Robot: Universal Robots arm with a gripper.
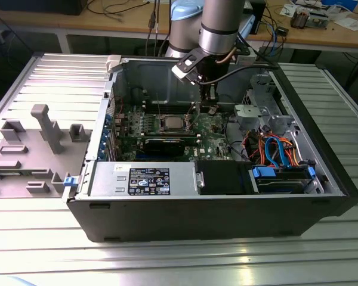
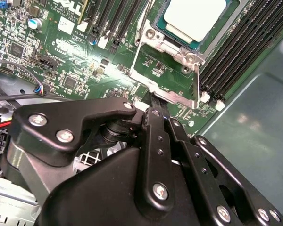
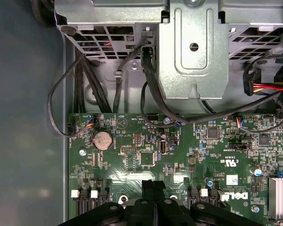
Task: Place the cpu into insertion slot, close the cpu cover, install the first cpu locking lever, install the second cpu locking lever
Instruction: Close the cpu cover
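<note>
Exterior: pincer [image 1: 210, 107] low inside case [image 1: 215, 214], 2 o'clock of cpu [image 1: 170, 123] | second wrist: cpu seated in slot [image 2: 153, 34], cover [image 2: 172, 94] open, pincer at its free edge, I judge to shut it | first wrist: pincer tips together; whether they nip the cover, cannot tell.
</note>
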